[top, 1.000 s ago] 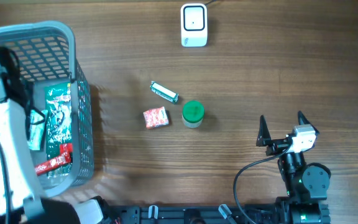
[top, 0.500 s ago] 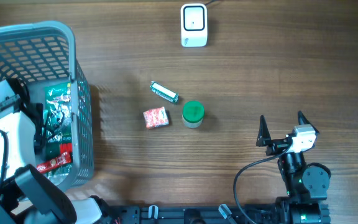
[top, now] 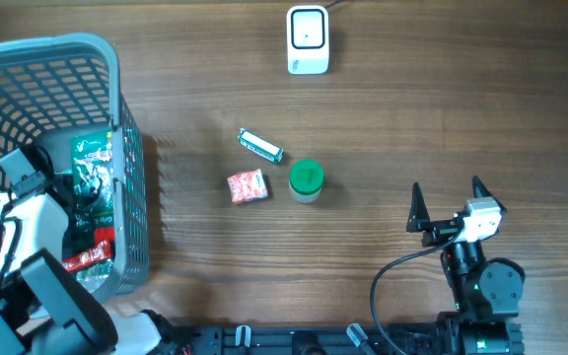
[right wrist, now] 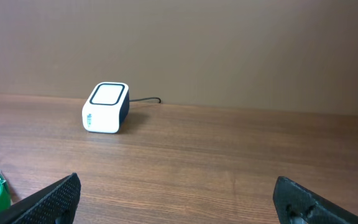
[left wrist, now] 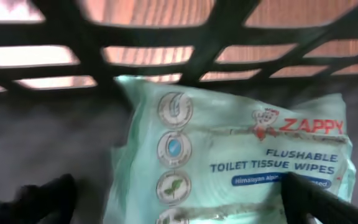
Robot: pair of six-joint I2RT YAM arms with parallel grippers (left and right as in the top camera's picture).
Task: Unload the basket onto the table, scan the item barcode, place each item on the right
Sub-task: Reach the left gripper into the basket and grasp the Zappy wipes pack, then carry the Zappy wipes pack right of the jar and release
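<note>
Two arms are on my screens, and only the left one is in among the goods. The left gripper (left wrist: pixel 176 190) is down inside the grey-blue plastic basket (top: pixel 116 69) at the left end of the wooden table (top: pixel 481 99). Its wrist camera shows a pale mint pack of Zappy flushable toilet tissue wipes (left wrist: pixel 241 155) lying against the basket's lattice wall. The dark fingers (left wrist: pixel 328 199) stand wide apart, one at each lower corner of that view, with the pack between them. The one at the picture's left is clear of the pack's edge. The other overlaps its corner, and I cannot tell whether it touches. Nothing is gripped.

From overhead the arm hides the wipes. Beside it in the basket I see a dark green printed packet (top: pixel 95 177) and a red wrapper (top: pixel 87 258).

The right gripper (top: pixel 449 195) sits at the near right of the table, spread fully and empty. The white barcode scanner (top: pixel 308 39) stands at the far edge, well apart from both arms. On the table between lie a green-lidded jar (top: pixel 307 180), a red-and-white packet (top: pixel 247 185) just beside it, and a small green-and-white pack (top: pixel 260 145) near both.
</note>
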